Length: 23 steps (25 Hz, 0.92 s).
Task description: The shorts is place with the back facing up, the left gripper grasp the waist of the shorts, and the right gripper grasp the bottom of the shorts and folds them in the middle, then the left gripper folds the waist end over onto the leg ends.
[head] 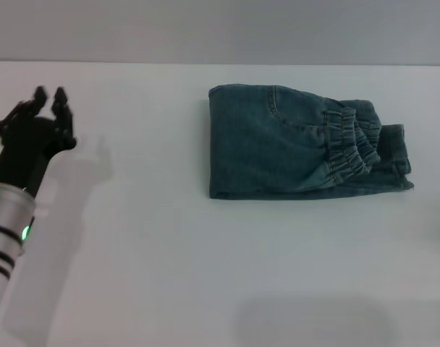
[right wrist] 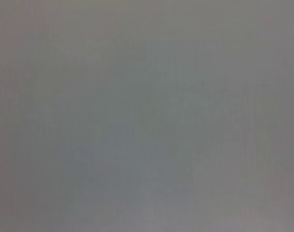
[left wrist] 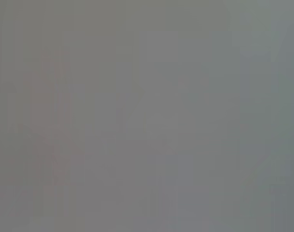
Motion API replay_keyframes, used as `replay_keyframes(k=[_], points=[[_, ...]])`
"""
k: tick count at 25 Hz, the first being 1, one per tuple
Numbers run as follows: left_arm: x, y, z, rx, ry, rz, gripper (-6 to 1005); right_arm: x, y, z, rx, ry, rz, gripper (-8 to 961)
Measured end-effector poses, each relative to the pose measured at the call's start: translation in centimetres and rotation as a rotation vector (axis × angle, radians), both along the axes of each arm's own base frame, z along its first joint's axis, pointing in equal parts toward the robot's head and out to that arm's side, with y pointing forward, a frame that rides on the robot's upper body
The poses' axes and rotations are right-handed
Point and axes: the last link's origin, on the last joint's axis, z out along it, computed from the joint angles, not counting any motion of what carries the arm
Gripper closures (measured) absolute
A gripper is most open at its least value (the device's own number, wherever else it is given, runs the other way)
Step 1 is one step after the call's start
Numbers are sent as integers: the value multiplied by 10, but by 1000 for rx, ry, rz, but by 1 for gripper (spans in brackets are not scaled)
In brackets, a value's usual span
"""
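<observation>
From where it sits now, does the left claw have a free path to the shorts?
Probably yes: the left claw is at the table's left side, apart from the folded shorts, with only bare table between them.

The shorts (head: 292,144) are blue denim, a deep teal-blue with paler faded streaks along the gathered waistband at their three o'clock side. The table (head: 169,253) is plain white — no pattern. At nine o'clock, the left gripper (head: 50,95) is black, its arm silver-white with black bands and a green light.
</observation>
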Motion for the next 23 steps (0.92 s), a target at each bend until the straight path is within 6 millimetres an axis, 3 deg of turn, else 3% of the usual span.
replay_keyframes(k=[5,10,16,21,23], points=[[-18,-8,0,-7,55,31,746,3,1,-2,12,16,-19,618],[-24,-15,4,22,73,26,509,1,5,-7,10,-23,-7,511],[-26,-21,8,50,80,5,305,-3,10,-12,1,-38,15,382],[-25,-25,10,70,88,-21,139,-4,14,-14,-6,-42,24,260],[-25,-24,11,72,88,-21,139,-4,15,-15,-8,-57,25,236]])
